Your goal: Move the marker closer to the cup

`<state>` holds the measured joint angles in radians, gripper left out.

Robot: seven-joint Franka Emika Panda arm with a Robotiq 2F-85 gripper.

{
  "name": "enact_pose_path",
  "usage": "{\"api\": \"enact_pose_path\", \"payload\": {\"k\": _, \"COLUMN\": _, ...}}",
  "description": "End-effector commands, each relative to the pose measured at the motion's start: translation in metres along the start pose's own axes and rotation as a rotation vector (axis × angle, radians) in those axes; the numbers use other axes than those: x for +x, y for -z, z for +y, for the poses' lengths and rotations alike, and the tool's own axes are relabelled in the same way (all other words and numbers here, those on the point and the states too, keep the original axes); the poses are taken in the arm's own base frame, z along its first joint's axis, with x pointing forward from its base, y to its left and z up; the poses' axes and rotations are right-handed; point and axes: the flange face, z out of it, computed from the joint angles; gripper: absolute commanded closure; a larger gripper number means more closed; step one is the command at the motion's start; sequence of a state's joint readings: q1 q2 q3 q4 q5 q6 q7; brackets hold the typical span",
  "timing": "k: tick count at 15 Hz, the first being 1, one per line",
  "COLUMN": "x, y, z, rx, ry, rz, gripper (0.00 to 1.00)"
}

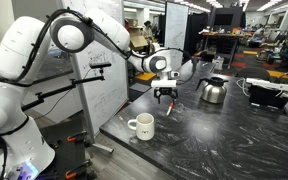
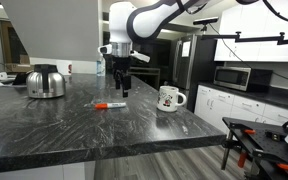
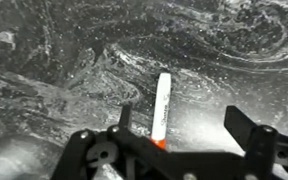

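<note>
The gripper [image 2: 121,90] hangs over the dark marbled countertop [image 2: 44,130] with its jaws apart and nothing between them touching the pads. In the wrist view the two black fingers [image 3: 240,122] stand wide on either side of the gripper's middle [image 3: 182,122]. The marker [image 3: 162,105] lies flat on the stone between them, nearer the finger at 9 o'clock. It runs almost from 6 to 12 o'clock in that view, with its red end at 6 o'clock, close to the gripper body. In an exterior view the marker [image 2: 110,105] rests on the counter just under the fingertips, at about 7 o'clock from them, apart from the gripper. The white mug [image 2: 170,98] stands upright at 3 o'clock from the marker, well apart from it, with its handle turned toward 3 o'clock. The shiny metal kettle [image 2: 46,82] sits at about 10 o'clock from the marker, farther off along the counter. In an exterior view the gripper [image 1: 164,96] hovers with the mug [image 1: 141,126] at 7 o'clock from it and the kettle [image 1: 213,89] at 3 o'clock. The marker [image 1: 170,107] shows as a small white and red sliver below the fingers.
</note>
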<state>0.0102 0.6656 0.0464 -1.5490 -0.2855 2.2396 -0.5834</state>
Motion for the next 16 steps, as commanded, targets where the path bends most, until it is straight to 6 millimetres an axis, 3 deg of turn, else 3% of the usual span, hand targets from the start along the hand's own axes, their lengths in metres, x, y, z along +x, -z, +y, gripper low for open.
{"api": "enact_pose_path", "payload": {"k": 1, "x": 0.02, "y": -0.01, "z": 0.014, "rx": 0.014, "ry": 0.059, "rz": -0.006, "gripper": 0.04}}
{"api": "enact_pose_path", "payload": {"k": 5, "x": 0.038, "y": -0.022, "z": 0.02, "rx": 0.061, "ry": 0.133, "rz": -0.018, "gripper": 0.27}}
{"api": "enact_pose_path", "payload": {"k": 7, "x": 0.045, "y": -0.028, "z": 0.022, "rx": 0.08, "ry": 0.152, "rz": -0.032, "gripper": 0.22}}
{"api": "enact_pose_path", "payload": {"k": 10, "x": 0.053, "y": -0.038, "z": 0.024, "rx": 0.104, "ry": 0.164, "rz": -0.065, "gripper": 0.29}}
{"api": "enact_pose_path", "payload": {"k": 11, "x": 0.055, "y": -0.041, "z": 0.024, "rx": 0.115, "ry": 0.168, "rz": -0.074, "gripper": 0.37}}
{"api": "enact_pose_path", "payload": {"k": 12, "x": 0.058, "y": -0.045, "z": 0.024, "rx": 0.119, "ry": 0.166, "rz": -0.081, "gripper": 0.54}}
{"api": "enact_pose_path", "payload": {"k": 13, "x": 0.059, "y": -0.047, "z": 0.025, "rx": 0.125, "ry": 0.17, "rz": -0.086, "gripper": 0.55}}
{"api": "enact_pose_path", "payload": {"k": 16, "x": 0.064, "y": -0.049, "z": 0.025, "rx": 0.137, "ry": 0.195, "rz": -0.082, "gripper": 0.78}}
